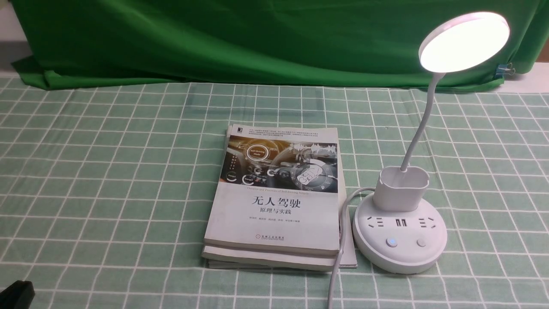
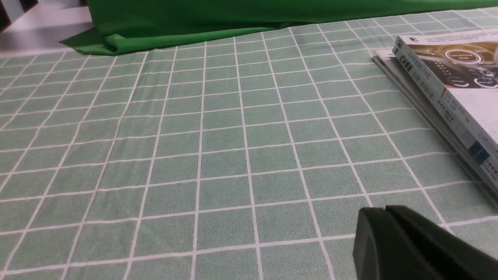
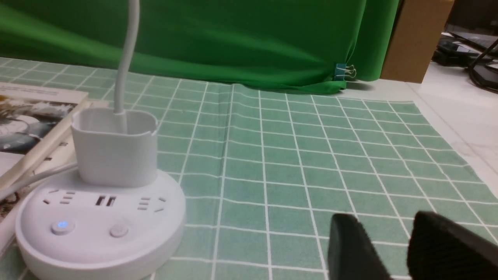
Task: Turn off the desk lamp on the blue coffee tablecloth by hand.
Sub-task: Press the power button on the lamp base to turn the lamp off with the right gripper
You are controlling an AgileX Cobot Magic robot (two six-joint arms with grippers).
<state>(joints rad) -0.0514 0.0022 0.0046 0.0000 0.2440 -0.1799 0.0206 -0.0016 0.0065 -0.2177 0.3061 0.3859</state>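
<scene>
The white desk lamp (image 1: 399, 240) stands on the blue coffee tablecloth (image 1: 107, 180) at the right, its disc head (image 1: 464, 40) glowing brightly. Its round base carries a blue-lit button (image 1: 391, 241) and a plain button (image 1: 421, 242). In the right wrist view the base (image 3: 101, 233) and pen cup (image 3: 114, 151) show, with my right gripper (image 3: 385, 217) open and empty over the cloth, apart from the base and to the right of it. My left gripper (image 2: 385, 212) is shut with nothing in it, low over bare cloth (image 2: 194, 155) left of the books.
A stack of books (image 1: 279, 193) lies just left of the lamp base, the lamp's white cord (image 1: 339, 249) running along its edge. A dark green backdrop cloth (image 1: 257, 38) hangs at the back, held by a binder clip (image 3: 346, 72). A brown box (image 3: 414, 39) stands beyond the cloth's right edge.
</scene>
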